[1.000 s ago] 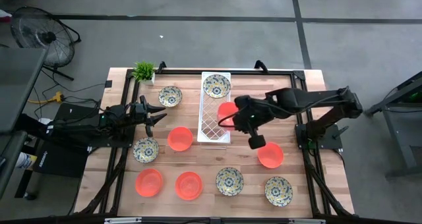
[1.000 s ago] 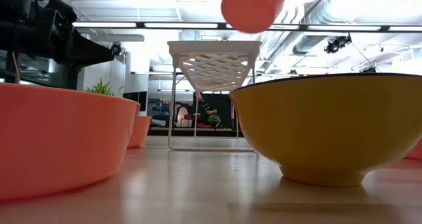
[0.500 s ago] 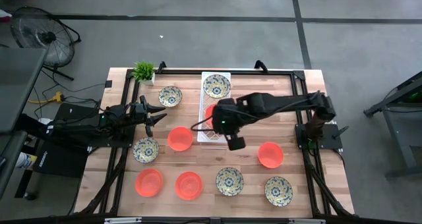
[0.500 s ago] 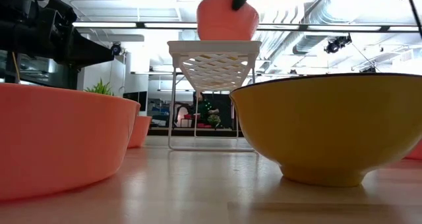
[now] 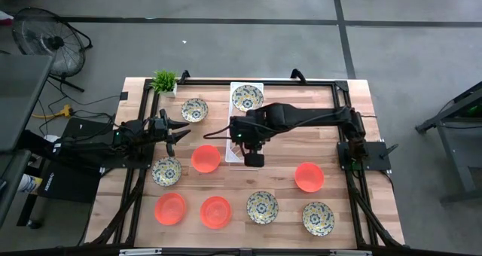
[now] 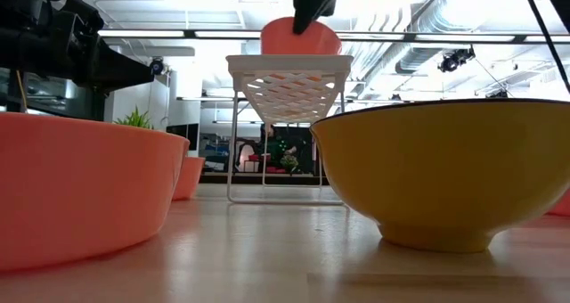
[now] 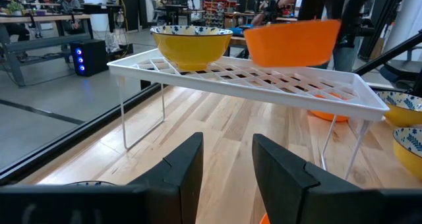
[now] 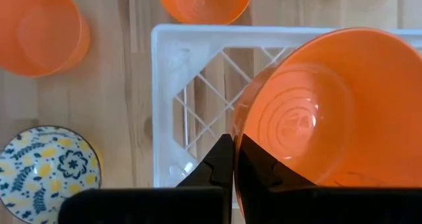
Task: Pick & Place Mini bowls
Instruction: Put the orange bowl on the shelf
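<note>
The bowl (image 8: pixel 320 112) pinched in the dark right gripper (image 8: pixel 232 159) is plain bright orange, over a white lattice rack (image 5: pixel 245 123). On the rack at 12 o'clock sits a cream bowl (image 5: pixel 246 97) with blue-and-yellow flowers, yellow outside

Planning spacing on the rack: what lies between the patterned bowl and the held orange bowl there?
Only bare rack grid separates patterned bowl from orange bowl, per left wrist view.

Bright, even overhead light fills the workspace; ceiling strip lights (image 6: pixel 267 34) blow out to glare at twelve o'clock in the low view, where the nearest yellow bowl (image 6: pixel 445 174) looms soft, slightly out of focus.
</note>
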`<act>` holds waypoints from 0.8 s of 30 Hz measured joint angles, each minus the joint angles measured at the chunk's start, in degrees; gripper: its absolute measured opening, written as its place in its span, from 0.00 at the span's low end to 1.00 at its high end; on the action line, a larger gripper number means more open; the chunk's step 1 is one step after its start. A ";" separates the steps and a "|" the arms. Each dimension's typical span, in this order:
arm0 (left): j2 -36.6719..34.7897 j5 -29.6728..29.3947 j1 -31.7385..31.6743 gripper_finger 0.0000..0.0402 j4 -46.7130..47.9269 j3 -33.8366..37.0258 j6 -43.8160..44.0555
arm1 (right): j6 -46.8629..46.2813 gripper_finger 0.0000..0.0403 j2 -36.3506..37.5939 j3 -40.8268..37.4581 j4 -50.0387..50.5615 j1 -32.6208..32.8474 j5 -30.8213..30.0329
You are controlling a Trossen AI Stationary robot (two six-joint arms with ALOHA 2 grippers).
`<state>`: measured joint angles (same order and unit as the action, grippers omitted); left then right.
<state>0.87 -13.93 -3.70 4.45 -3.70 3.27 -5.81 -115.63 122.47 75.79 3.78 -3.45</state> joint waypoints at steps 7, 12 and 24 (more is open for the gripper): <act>-0.01 0.00 0.00 0.32 0.00 0.01 0.00 | 3.09 0.00 0.02 -3.32 -1.26 0.19 -0.27; 0.00 0.00 -0.01 0.32 0.00 0.00 0.00 | 5.38 0.00 0.02 -3.80 -2.32 0.73 -1.17; 0.00 0.00 -0.01 0.32 0.00 0.00 -0.02 | 6.62 0.00 0.02 -3.80 -4.26 0.74 -1.98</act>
<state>0.87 -13.94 -3.72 4.45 -3.70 3.25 0.82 -115.61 118.67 71.53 4.52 -5.43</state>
